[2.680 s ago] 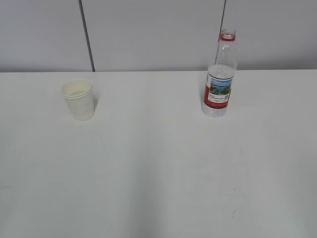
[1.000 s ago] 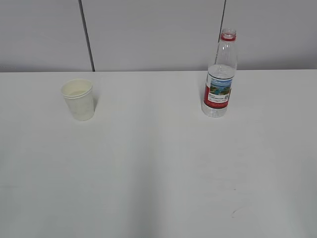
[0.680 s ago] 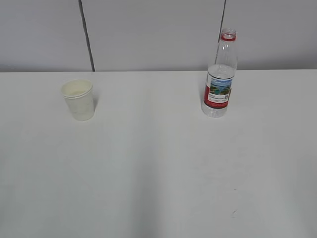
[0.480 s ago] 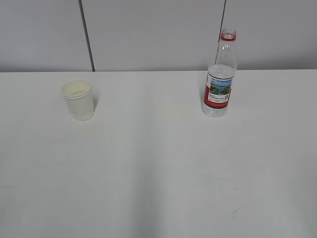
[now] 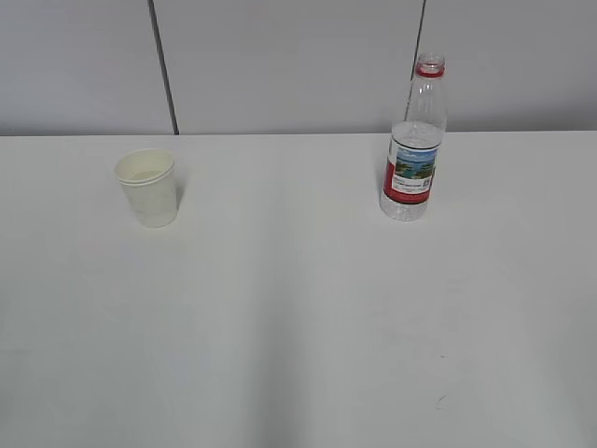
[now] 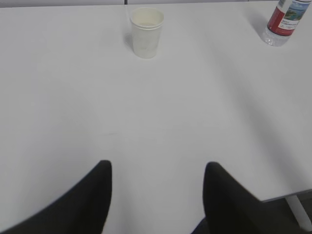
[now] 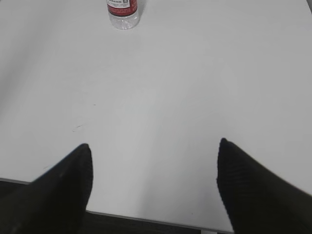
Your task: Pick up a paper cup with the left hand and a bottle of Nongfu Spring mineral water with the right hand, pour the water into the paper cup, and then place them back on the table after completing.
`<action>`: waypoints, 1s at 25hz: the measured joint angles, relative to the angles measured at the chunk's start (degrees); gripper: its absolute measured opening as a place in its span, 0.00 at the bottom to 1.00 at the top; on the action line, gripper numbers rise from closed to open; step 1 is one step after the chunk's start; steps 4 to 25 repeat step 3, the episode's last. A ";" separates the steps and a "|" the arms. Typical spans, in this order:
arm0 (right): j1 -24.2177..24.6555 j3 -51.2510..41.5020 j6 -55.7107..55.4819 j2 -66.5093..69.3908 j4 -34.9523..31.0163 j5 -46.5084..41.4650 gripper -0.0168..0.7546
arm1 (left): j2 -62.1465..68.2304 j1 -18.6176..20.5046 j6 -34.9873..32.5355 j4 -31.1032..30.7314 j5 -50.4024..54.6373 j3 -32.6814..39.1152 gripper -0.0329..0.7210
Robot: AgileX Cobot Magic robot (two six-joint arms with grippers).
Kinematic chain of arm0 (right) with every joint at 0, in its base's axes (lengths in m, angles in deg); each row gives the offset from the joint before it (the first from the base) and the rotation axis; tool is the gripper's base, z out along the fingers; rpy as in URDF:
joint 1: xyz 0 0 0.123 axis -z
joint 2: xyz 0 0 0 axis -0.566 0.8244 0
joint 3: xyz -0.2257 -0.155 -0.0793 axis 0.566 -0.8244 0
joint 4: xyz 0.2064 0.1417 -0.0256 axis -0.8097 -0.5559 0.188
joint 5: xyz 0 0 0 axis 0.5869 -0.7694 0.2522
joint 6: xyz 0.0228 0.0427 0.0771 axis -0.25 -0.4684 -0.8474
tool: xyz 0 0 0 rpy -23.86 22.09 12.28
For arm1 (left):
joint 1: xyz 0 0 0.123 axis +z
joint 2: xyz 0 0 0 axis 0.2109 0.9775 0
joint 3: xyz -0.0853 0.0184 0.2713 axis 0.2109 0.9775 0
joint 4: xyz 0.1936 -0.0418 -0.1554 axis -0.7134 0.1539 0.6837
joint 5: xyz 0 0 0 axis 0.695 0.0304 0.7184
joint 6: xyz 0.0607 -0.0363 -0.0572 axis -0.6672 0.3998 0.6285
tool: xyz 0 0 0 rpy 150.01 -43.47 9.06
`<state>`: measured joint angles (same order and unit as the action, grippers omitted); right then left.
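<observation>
A white paper cup (image 5: 147, 188) stands upright on the white table (image 5: 298, 308) at the far left; it also shows in the left wrist view (image 6: 146, 32). A clear bottle (image 5: 413, 149) with a red label and no cap stands upright at the far right, holding water (image 5: 410, 135) up to its shoulder. Its base shows in the right wrist view (image 7: 123, 10) and the left wrist view (image 6: 285, 22). My left gripper (image 6: 157, 168) is open and empty, well short of the cup. My right gripper (image 7: 153, 148) is open and empty near the table's front edge, far from the bottle. Neither arm shows in the exterior view.
A grey panelled wall (image 5: 280, 65) runs behind the table. The table's front edge (image 7: 146, 219) shows below my right gripper, and a corner edge (image 6: 287, 195) at the right of the left wrist view. A small dark scuff (image 5: 438, 401) marks the near right tabletop.
</observation>
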<state>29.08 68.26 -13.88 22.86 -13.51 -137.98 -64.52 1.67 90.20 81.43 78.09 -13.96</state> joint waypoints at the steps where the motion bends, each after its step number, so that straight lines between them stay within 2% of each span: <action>1: 0.00 0.00 0.05 0.00 0.00 0.00 0.78 | 0.00 0.00 0.00 0.00 0.00 0.00 0.55; 25: 0.00 0.00 0.05 0.00 0.00 0.00 0.78 | 0.00 0.00 0.00 0.00 0.00 0.00 0.55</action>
